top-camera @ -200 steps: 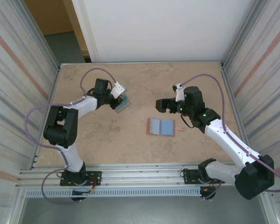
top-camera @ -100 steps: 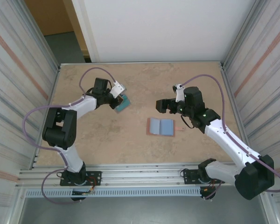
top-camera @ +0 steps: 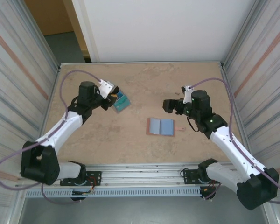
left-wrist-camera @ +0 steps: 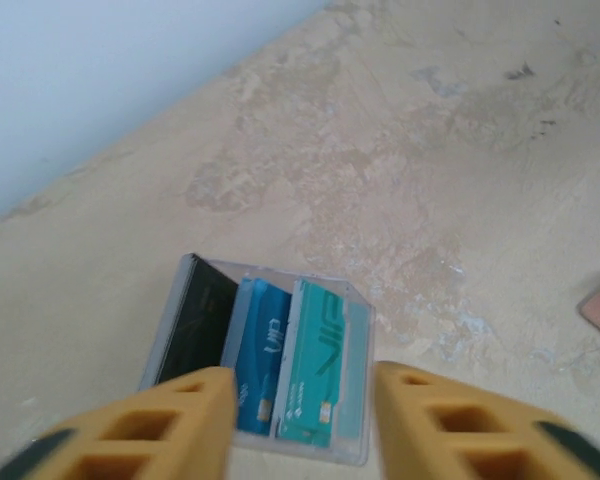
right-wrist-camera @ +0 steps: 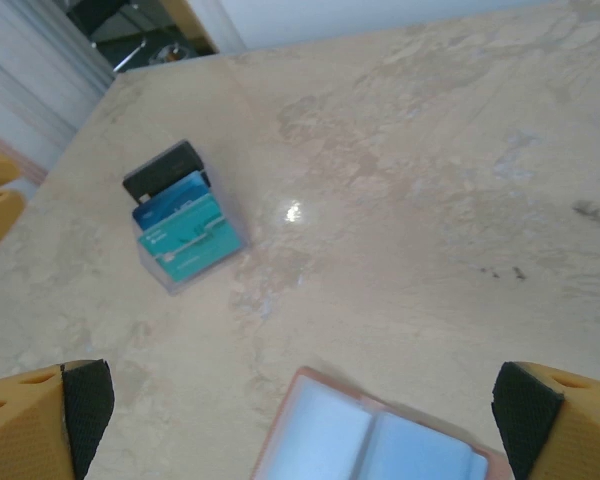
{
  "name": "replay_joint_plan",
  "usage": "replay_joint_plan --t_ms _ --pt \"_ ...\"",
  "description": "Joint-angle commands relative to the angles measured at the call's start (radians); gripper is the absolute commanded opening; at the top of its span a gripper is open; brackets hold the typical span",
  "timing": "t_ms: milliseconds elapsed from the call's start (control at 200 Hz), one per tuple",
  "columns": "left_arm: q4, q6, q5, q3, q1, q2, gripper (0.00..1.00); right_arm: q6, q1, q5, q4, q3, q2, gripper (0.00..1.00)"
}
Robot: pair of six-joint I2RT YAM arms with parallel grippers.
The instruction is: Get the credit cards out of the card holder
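The credit cards (left-wrist-camera: 270, 365), one black, one blue and one teal, sit staggered in a small clear plastic box on the table at the left (top-camera: 122, 101) (right-wrist-camera: 180, 222). My left gripper (left-wrist-camera: 300, 420) (top-camera: 114, 99) hovers just at their left side, its yellow fingers (left-wrist-camera: 180, 420) apart and not pinching them. The card holder (top-camera: 161, 127) lies open flat in the middle, salmon-pink rim around blue-grey pockets (right-wrist-camera: 380, 445). My right gripper (right-wrist-camera: 302, 410) (top-camera: 169, 105) hangs above its far edge, wide open with nothing in it.
Corrugated metal walls (top-camera: 18, 88) close in the left and right sides, and a white panel (top-camera: 163, 28) stands at the back. Bare marbled tabletop (top-camera: 144, 84) separates the box of cards from the card holder.
My left gripper's fingers have opened above the cards, which sit in a clear plastic box; the left arm's elbow swung out leftward. The right gripper drew back slightly to the right.
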Motion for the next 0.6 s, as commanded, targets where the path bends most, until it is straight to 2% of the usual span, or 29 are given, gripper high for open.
replay_joint_plan --t_ms 0,130,346,591 --pt "0.017 -0.09 -0.116 -0.069 0.0 -0.112 0.63 0.029 -0.019 0.075 -0.034 -0.022 -0.063 0.99" --pt "0.022 -0.143 -0.242 -0.145 -0.024 -0.223 0.98 0.039 -0.041 0.138 -0.069 -0.051 -0.116 0.99" --pt "0.053 -0.149 -0.496 -0.253 -0.113 -0.325 0.99 0.029 -0.065 0.243 -0.076 -0.139 -0.212 0.99" --pt "0.192 -0.231 -0.583 -0.378 -0.13 -0.336 0.99 -0.052 -0.066 0.402 0.018 -0.308 -0.324 0.99"
